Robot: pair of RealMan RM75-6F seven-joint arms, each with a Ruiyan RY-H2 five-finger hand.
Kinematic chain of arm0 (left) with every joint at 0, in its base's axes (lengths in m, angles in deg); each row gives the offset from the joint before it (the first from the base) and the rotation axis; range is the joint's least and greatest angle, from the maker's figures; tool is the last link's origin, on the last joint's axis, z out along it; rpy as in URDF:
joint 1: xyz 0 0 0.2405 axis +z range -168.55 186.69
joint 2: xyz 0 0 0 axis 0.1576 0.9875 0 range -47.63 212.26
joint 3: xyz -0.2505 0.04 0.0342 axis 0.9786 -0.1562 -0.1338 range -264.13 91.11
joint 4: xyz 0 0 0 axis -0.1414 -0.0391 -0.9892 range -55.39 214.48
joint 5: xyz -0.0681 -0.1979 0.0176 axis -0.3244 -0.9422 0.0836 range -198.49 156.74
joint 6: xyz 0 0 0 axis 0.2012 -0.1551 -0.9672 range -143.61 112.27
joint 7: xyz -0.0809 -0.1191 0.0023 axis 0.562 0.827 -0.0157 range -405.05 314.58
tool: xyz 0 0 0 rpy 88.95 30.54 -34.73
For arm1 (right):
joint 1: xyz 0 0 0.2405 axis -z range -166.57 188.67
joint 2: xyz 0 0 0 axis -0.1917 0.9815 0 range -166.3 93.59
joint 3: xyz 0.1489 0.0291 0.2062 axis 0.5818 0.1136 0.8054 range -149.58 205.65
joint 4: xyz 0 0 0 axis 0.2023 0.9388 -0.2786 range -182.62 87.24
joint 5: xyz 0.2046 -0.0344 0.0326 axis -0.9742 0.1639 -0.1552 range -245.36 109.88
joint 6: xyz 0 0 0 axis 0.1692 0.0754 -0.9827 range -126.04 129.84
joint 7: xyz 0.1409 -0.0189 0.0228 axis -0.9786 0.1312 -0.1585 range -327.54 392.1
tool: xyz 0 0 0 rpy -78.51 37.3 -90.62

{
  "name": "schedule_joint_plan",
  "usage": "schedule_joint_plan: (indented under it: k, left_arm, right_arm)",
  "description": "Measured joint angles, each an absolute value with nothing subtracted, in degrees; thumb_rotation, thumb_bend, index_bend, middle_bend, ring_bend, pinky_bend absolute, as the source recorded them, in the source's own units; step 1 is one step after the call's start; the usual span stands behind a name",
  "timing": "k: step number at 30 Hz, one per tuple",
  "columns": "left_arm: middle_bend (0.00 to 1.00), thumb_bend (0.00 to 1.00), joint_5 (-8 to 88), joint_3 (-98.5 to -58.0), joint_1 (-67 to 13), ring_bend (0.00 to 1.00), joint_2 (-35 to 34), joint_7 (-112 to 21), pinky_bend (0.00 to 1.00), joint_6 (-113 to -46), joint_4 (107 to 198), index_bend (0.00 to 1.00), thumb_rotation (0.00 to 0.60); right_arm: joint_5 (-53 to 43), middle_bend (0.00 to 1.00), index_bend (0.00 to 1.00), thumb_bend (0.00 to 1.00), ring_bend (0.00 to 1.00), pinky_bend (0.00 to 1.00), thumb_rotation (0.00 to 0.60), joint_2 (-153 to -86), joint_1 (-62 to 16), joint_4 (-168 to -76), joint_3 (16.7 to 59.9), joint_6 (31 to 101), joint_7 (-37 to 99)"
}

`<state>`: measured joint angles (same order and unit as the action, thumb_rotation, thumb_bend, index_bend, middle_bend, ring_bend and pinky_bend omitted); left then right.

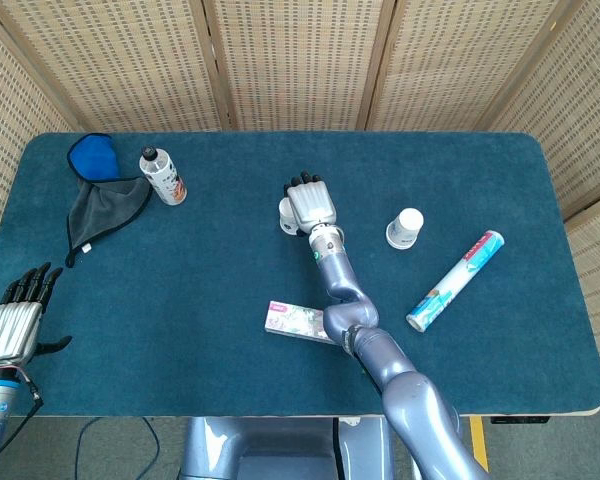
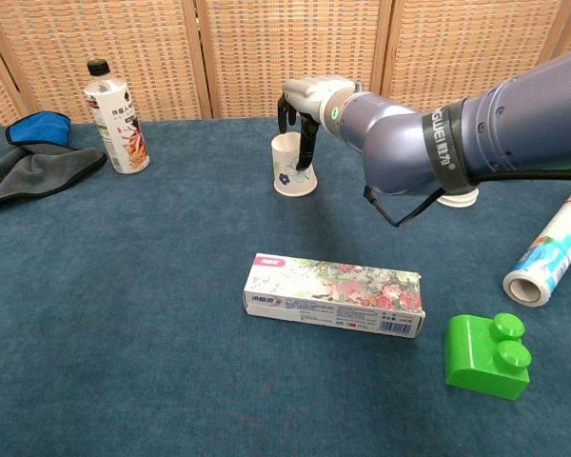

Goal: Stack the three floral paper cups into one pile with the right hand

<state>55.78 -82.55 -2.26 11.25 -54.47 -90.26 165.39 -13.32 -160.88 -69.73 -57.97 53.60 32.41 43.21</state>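
Right hand: I see my right hand (image 2: 303, 112) at upper centre of the chest view, over the upside-down floral cup (image 2: 291, 165) — dark fingers (image 2: 307, 148) hang down the cup's right side and others sit at its far edge; I cannot tell whether they actually grip it.
Same hand from above: in the head view the right hand (image 1: 309, 201) covers most of that cup (image 1: 287, 213), which peeks out at its left edge.
Second cup: an upside-down cup (image 1: 405, 228) stands right of centre in the head view, well apart from the first (in the chest view the forearm hides nearly all of it).
Left hand: my left hand (image 1: 14, 318) is at the lower left corner of the head view, fingers spread, holding nothing.
Table: blue cloth-covered table (image 1: 200, 300).
Other things: flowered box (image 2: 334, 294) at centre, green block (image 2: 488, 356) lower right, printed roll (image 2: 550, 252) at the right edge — bottle (image 2: 114, 118) and grey-blue cloth (image 2: 33, 160) upper left.
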Motion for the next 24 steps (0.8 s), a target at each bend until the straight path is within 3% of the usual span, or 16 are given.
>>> schedule_joint_plan:
  k: [24]
  left_arm:
    - [0.00, 0.17, 56.15, -82.77, -2.07, 0.00, 11.41, -53.84, 0.10, -90.80, 165.32, 0.06, 0.600]
  right_arm:
    - [-9.00, 0.39, 0.70, 0.20, 0.22, 0.30, 0.600, -159.72, -69.21, -58.56, 53.46, 38.42, 39.37]
